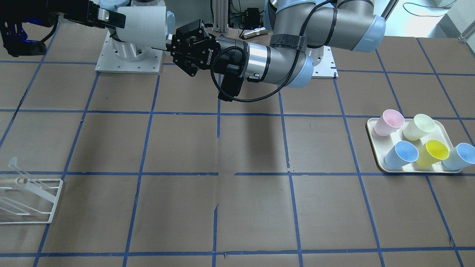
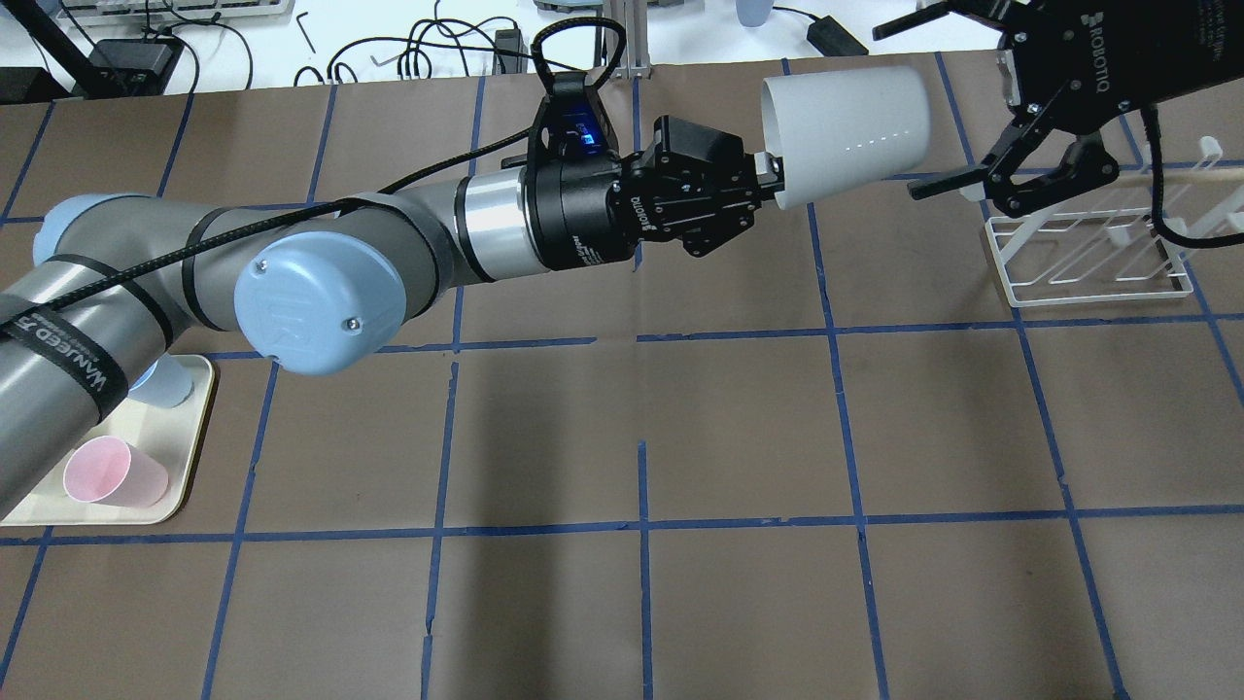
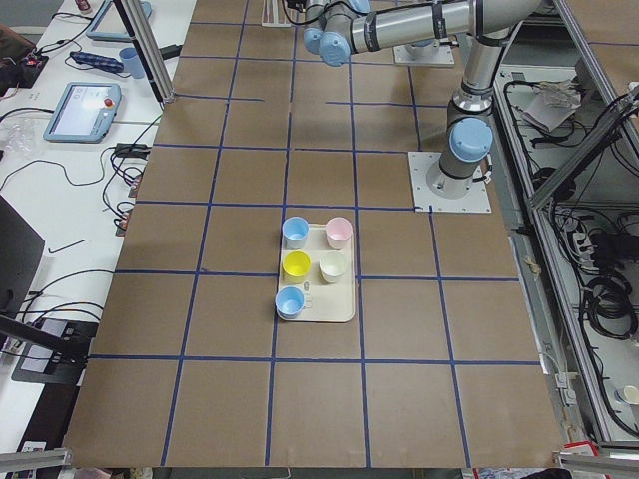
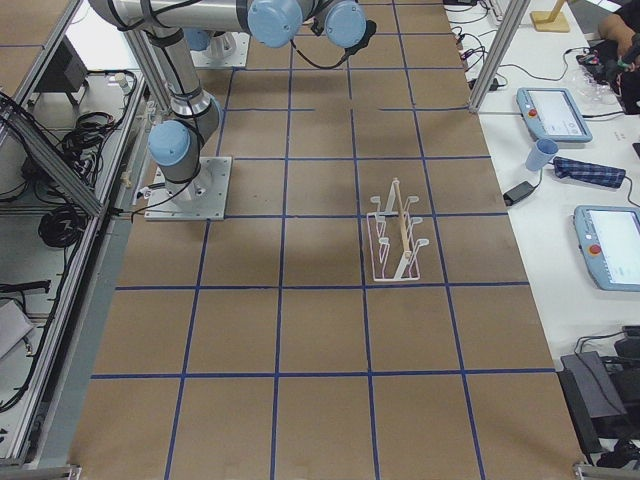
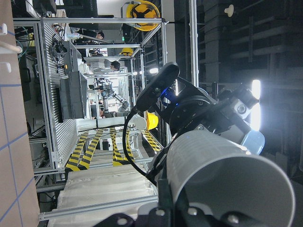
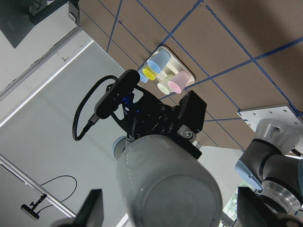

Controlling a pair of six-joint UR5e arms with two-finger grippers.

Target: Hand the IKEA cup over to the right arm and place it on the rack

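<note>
Pastel cups [image 1: 388, 123] on cream tray [image 1: 412, 167], rack [image 4: 397, 245] apart

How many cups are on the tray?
5 on the tray: pink cup and pale green cup nearer the robot; blue cup, yellow cup, light-blue cup farther out. None seems hidden.

Gry cup [image 2: 844, 131], wht rack [image 2: 999, 255], blue-grid brn table [image 2: 739, 428].

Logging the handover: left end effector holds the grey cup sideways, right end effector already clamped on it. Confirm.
Wrong on the right end effector: the right wrist view shows its fingers spread wide of the grey cup, not clamped. The left end effector does hold it sideways.
</note>
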